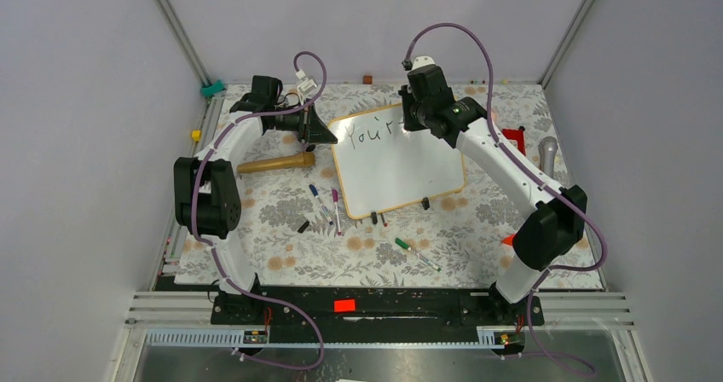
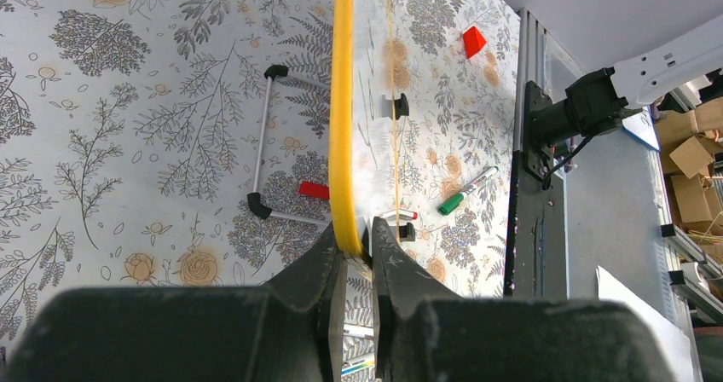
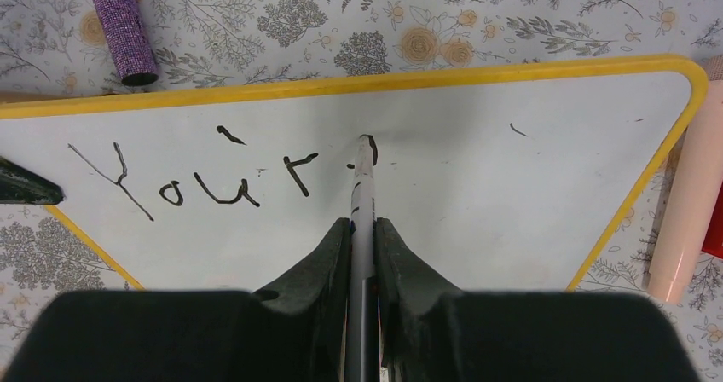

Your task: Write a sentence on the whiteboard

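Note:
The whiteboard lies tilted at the table's far middle, white with a yellow-orange frame. The sentence reads "You'r" at the board's top left; it also shows in the right wrist view. My right gripper is shut on a black marker whose tip touches the board just right of the "r". In the top view that gripper hovers over the board's top edge. My left gripper is shut on the board's left frame edge, seen in the top view at the board's upper left corner.
Several loose markers lie left of the board, a green one in front. A wooden cylinder lies on the near side of the left gripper. A purple glitter tube, a pink cylinder and a red piece are near the board's far and right sides.

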Controlling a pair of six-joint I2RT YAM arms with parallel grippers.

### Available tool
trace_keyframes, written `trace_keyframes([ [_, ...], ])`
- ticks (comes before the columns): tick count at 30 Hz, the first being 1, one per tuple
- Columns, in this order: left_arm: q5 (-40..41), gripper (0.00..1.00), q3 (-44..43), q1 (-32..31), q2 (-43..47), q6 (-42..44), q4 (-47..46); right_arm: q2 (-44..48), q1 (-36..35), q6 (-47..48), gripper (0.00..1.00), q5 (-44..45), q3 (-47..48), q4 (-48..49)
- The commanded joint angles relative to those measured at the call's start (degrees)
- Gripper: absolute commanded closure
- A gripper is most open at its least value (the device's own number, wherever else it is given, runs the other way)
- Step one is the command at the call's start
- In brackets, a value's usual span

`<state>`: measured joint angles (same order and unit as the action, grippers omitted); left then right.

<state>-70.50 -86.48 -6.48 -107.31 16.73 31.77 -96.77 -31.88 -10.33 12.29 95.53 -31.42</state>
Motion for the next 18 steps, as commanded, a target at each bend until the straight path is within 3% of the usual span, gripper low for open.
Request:
trace_keyframes([
  [1,5.9,1.0,3.0,-2.6,-0.7,7.9,4.5,0.2,0.3,-0.8,1.0,-3.0,-0.6,1.1],
  [18,6.3,1.0,2.8,-2.6,-0.7,7.7,4.5,2.9,0.3,-0.7,1.0,-1.7,-6.3,0.5],
])
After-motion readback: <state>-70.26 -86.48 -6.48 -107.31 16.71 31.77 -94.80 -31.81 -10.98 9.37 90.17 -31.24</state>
